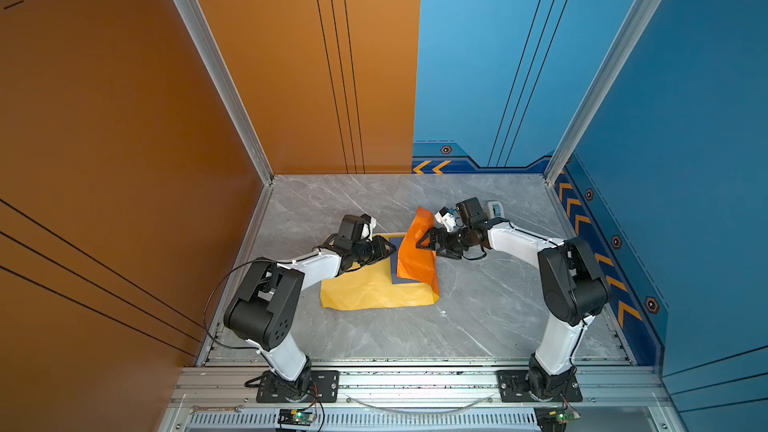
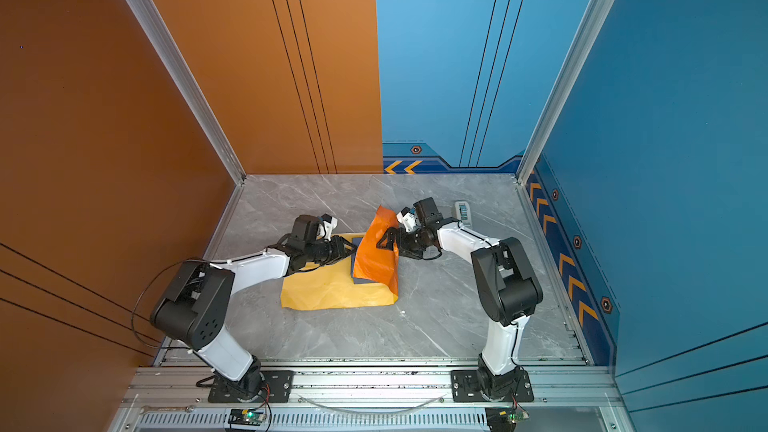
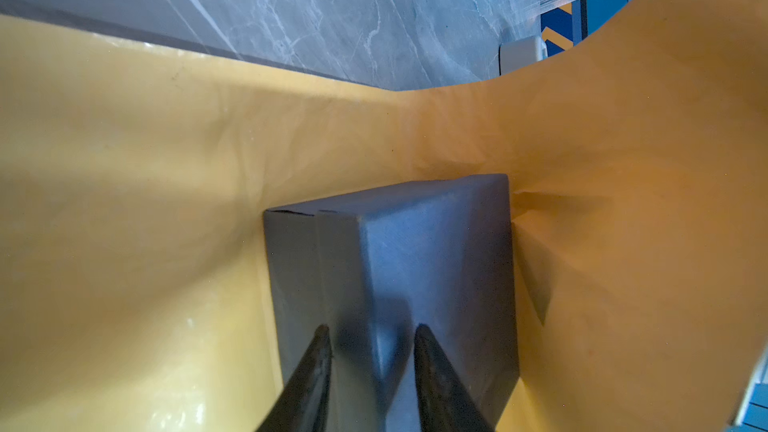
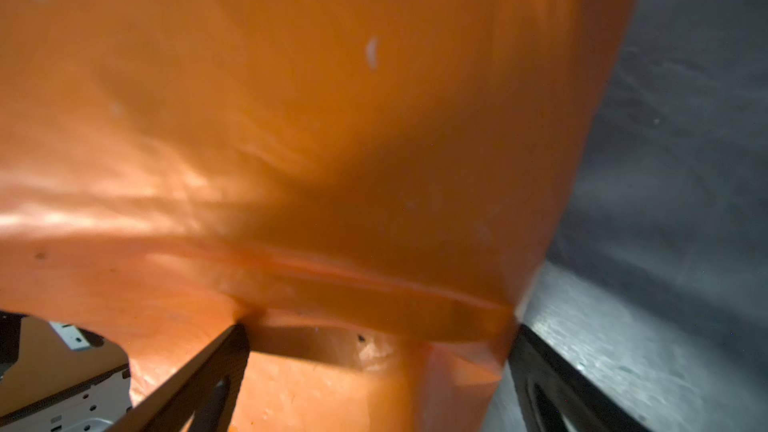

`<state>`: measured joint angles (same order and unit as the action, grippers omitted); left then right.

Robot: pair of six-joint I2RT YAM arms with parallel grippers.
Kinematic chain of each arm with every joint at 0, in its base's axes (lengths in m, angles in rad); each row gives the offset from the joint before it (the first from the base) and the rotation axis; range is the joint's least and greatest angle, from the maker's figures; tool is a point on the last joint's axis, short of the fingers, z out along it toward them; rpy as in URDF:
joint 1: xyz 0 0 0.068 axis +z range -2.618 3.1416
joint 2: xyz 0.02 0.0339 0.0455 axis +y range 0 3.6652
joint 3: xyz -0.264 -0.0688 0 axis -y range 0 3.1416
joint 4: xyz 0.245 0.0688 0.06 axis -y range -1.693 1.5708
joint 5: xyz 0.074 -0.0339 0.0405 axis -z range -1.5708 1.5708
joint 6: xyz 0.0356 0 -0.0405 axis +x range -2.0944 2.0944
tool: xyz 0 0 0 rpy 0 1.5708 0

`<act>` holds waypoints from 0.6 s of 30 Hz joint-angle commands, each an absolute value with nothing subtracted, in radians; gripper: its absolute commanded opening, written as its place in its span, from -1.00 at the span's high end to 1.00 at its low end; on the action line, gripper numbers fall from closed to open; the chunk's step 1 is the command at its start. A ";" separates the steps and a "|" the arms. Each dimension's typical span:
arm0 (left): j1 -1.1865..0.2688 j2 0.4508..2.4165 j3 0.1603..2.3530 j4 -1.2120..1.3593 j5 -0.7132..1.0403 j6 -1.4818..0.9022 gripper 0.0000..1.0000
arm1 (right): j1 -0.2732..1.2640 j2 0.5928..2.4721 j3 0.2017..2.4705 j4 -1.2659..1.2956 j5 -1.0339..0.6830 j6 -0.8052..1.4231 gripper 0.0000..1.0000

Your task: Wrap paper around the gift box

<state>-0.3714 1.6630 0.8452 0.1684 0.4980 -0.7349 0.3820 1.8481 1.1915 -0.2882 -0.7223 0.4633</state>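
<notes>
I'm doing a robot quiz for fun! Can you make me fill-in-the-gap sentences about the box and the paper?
1. The box lies on the paper's ___ face.
2. Where the paper stands up over the box, it shows its ___ face.
3. The left pincer rests on the ___.
4. The right pincer has its jaws ___.
Missing words: yellow; orange; box; open.

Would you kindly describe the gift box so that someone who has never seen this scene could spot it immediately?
In the middle of the grey marble table lies a large sheet of paper, yellow where flat and orange where one side is lifted. The gift box sits on it, half hidden under that orange flap: the only dark navy, straight-edged block there.
</notes>
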 commanded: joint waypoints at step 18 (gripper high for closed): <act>-0.363 1.672 0.841 0.164 0.483 -0.721 0.30 | 0.398 1.791 1.192 -0.300 -0.679 0.389 -0.98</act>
